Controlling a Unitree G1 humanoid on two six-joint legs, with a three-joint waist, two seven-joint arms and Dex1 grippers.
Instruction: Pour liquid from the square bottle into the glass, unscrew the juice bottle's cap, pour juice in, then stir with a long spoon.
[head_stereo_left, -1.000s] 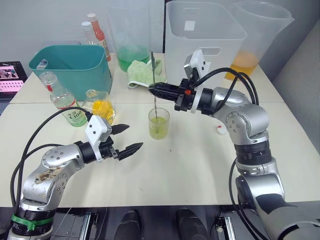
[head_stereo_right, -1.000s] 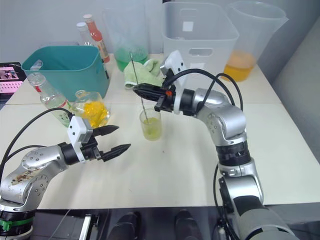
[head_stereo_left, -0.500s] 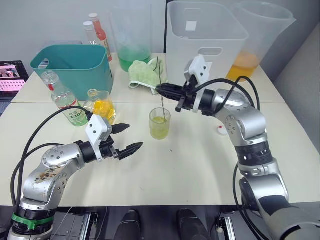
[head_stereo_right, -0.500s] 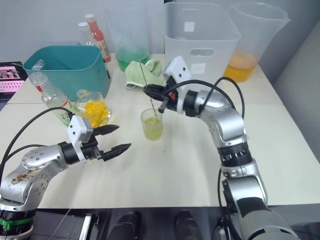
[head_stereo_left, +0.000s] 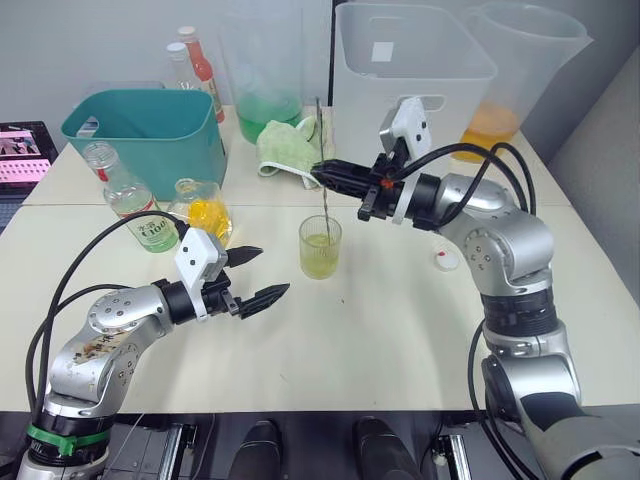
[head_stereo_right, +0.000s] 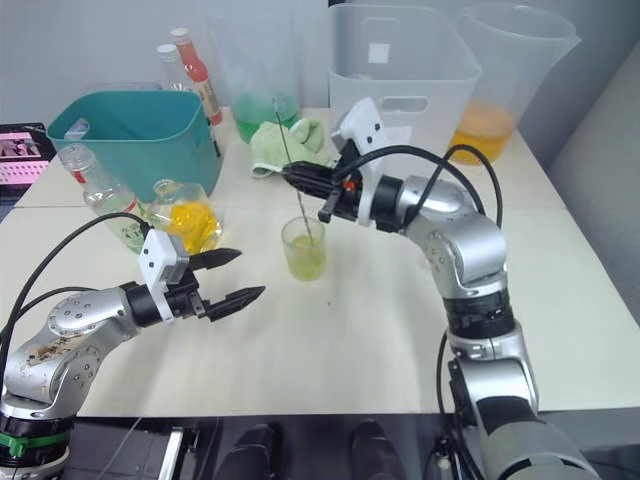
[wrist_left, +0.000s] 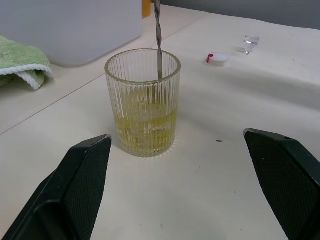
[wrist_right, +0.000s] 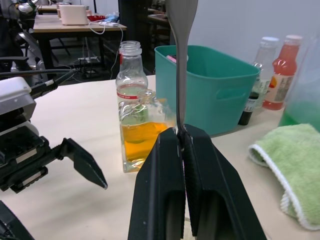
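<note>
Right gripper (head_stereo_left: 322, 175): clenched on the long spoon (head_stereo_left: 322, 160) — stem upright, tip in the glass (head_stereo_left: 320, 247).
Glass: mid-table, yellow-green liquid.
Left gripper (head_stereo_left: 254, 275): fingers spread — holding nothing.

Bright even light, soft shadows, sharp views

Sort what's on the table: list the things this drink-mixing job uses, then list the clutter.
Job: glass, long spoon held by right gripper, square bottle, juice bottle, cap.

Clutter: teal bin, green cloth, white bin, sauce bottles, pitchers.
</note>
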